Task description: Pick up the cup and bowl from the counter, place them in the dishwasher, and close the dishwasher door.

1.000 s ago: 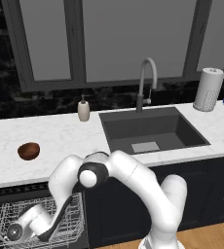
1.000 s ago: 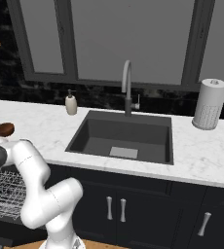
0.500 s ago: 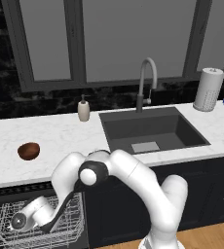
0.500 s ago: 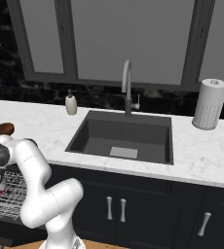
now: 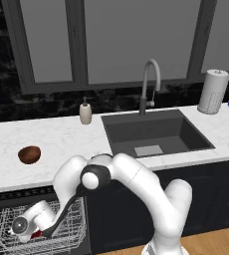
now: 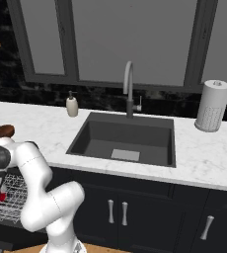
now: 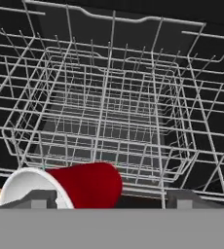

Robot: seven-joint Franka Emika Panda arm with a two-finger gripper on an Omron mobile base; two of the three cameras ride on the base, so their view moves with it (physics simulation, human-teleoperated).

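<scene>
**Cup down at the rack, bowl yet to go**

The arm is bent low over the pulled-out wire rack (image 5: 17, 219) of the dishwasher (image 5: 37, 196), and the gripper (image 7: 106, 198) hangs just above the white lattice. In the hand view the cup (image 7: 70, 186) lies on its side at the near edge of the rack, white mouth turned to the left of that view, red wall toward the middle. Its mouth overlaps the left of the two dark finger tips (image 7: 179, 197), which stand wide apart with room to spare on one side. Whether the pads touch the cup I cannot tell, because the tips are cut off at the bottom.

By my reckoning the job is under halfway. The cup is at the rack, perhaps already resting on it. The bowl (image 5: 29, 154) sits alone on the counter (image 5: 61, 142), well left of the soap dispenser (image 5: 85, 112) and the sink (image 5: 154, 132). The dishwasher is open, so shutting its door comes last.

The cup looks like smooth, tapered plastic. The bowl is round, brown and glossy. The rack is thin white wire in a grid, with upright tines. The counter is pale, faintly veined stone.
</scene>
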